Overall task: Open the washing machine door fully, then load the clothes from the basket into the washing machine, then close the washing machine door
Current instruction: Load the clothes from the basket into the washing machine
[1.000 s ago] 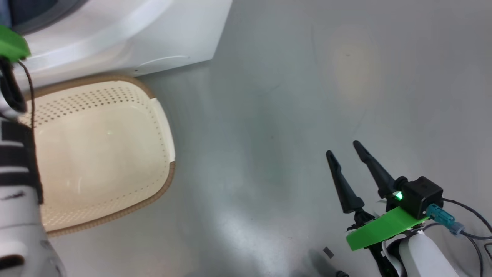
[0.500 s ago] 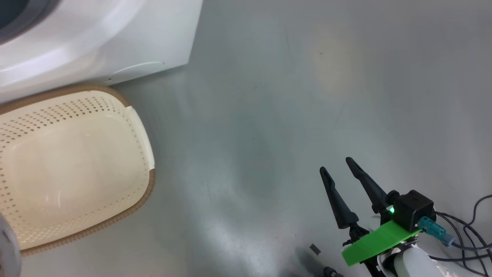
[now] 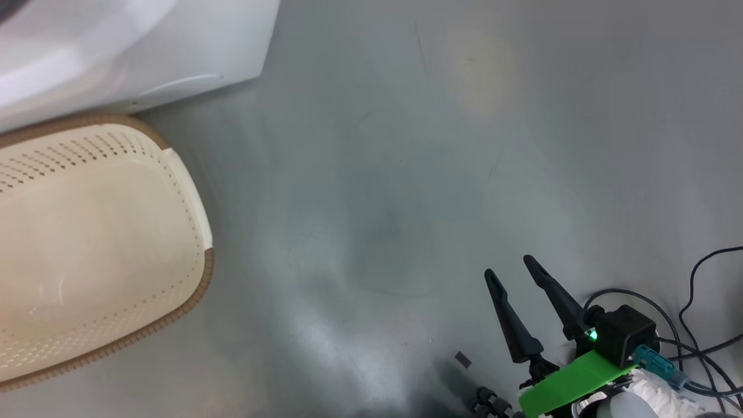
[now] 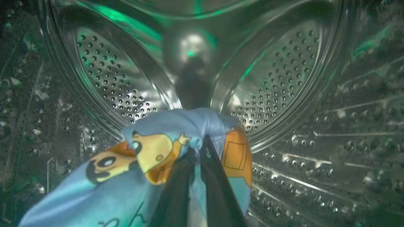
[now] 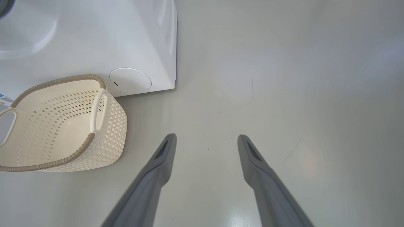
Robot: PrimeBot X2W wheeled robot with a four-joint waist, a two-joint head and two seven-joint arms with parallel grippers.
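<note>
**Head view.** The basket (image 3: 104,244) stands on the grey floor (image 3: 406,174) at 9 o'clock. Its perforated walls and smooth bottom are bare, and its brown woven rim runs round the near edge. Just beyond it, at 10 to 11 o'clock, is the lower front corner of the washing machine (image 3: 133,46). From this angle it cannot be told whether the two touch.

**Right wrist view.** The basket lies at 8 o'clock with one white side handle (image 5: 98,108) facing the camera. The white cabinet behind it, at 10 o'clock, carries a round service cover (image 5: 130,80).

**Left wrist view.** This view looks into the perforated steel drum (image 4: 120,88). The clothes (image 4: 104,192), light blue fabric with orange and yellow cartoon prints, are at 6 to 7 o'clock inside the drum. Whether they rest on the drum wall is not clear.

**Tools.** The right gripper (image 3: 509,267) is at 5 o'clock in the head view, above the floor. Its jaws are spread wide, with nothing between them and touching nothing. Dark cables (image 3: 702,273) trail at 4 o'clock. The left gripper (image 4: 198,148) is inside the drum, its two dark fingers pressed almost together and pinching a fold of the blue fabric.
</note>
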